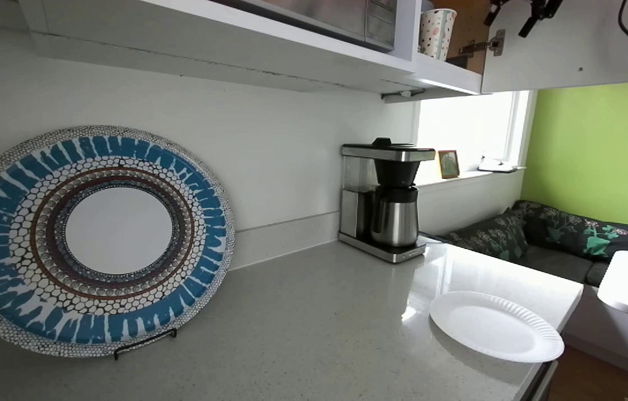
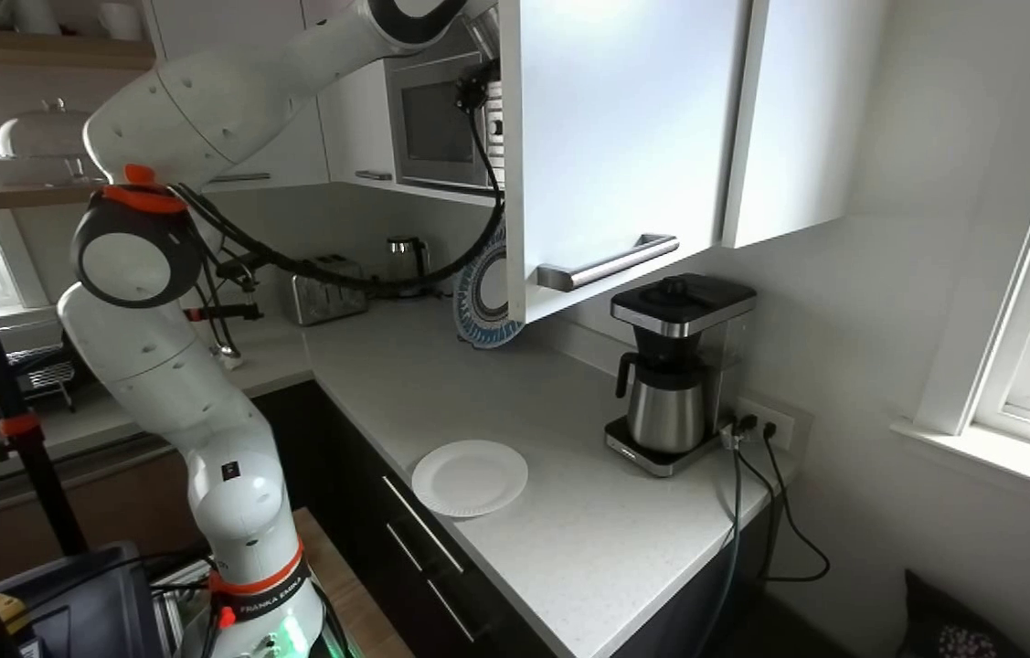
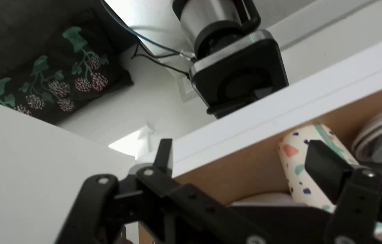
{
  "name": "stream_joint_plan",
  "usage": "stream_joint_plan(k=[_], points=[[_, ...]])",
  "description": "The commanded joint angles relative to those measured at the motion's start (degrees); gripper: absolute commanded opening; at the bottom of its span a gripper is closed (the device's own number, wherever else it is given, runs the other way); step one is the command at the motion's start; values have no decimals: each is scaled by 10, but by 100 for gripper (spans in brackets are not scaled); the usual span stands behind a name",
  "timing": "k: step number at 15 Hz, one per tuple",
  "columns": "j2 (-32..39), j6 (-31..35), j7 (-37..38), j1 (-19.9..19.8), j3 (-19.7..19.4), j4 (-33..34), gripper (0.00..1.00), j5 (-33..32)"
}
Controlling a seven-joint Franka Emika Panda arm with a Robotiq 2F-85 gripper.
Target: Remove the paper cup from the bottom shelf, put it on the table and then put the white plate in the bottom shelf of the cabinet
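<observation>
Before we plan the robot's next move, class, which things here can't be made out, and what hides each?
Paper cup: in the wrist view, partly behind a finger of the end effector; contact can't be judged.
Patterned plate: in an exterior view, partly behind the open cabinet door, which also hides the cup.
Coffee carafe: cut off by the wrist view's top edge.

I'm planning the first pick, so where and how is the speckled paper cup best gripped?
Likely across the mid-height side walls of the speckled paper cup, coming through the open front of the cabinet: the cup stands upright, wider at its rim than its base, and the cabinet door stands open.
</observation>
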Motion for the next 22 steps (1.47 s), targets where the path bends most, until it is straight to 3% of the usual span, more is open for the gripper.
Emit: stream_joint_plan(k=[1, 7, 12, 17, 19, 20, 22], points=[[11, 92, 42, -1, -5, 9, 100, 29], [29, 197, 96, 5, -2, 8, 100, 61], [47, 176, 118, 10, -3, 22, 100, 108], [61, 160, 128, 7, 1, 35, 100, 107], [66, 150, 122, 8, 1, 38, 89, 107], [67, 144, 123, 8, 2, 40, 88, 109], [72, 134, 122, 8, 4, 43, 66, 103]])
